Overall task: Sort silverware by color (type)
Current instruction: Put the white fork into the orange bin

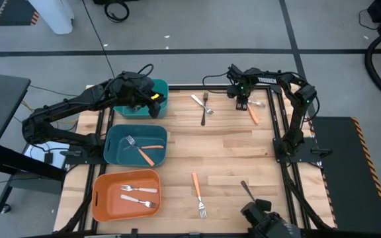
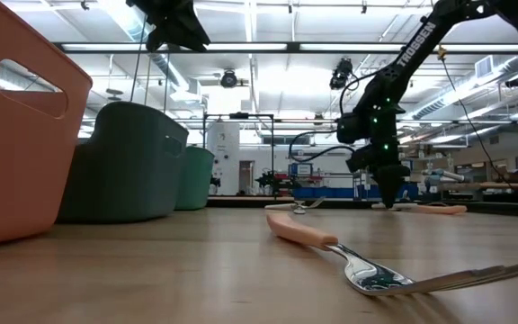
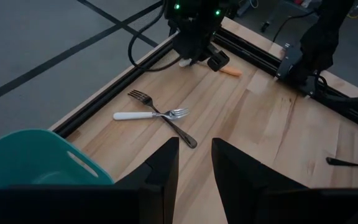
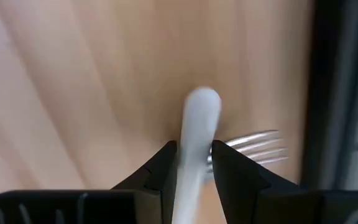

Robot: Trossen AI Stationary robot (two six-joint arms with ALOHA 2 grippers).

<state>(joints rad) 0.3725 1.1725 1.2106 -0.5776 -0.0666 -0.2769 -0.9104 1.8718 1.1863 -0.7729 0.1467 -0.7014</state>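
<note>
Silverware lies scattered on the wooden table. A cream-handled fork [image 1: 197,100] and a dark fork [image 1: 206,111] lie crossed near the far edge. An orange-handled fork [image 1: 252,114] lies by my right gripper [image 1: 241,102], which is part open around a cream-handled utensil [image 4: 197,137]. Another orange-handled fork [image 1: 197,190] and a black utensil [image 1: 247,191] lie near the front edge. My left gripper [image 3: 194,163] hovers open above the far teal bin [image 1: 141,106], holding nothing. My right gripper has the cream handle [image 4: 199,124] between its two fingers [image 4: 160,171], coming from above and pointing down. The handle's rounded end sticks out past the fingertips. The utensil is not yet lifted clear of the table.
A second teal bin [image 1: 111,142] holds a fork and an orange-handled utensil. The orange bin [image 1: 101,198] holds two cream-handled forks. Black frame rails [image 1: 280,119] run along the table's sides. Bare wood lies in the table's middle.
</note>
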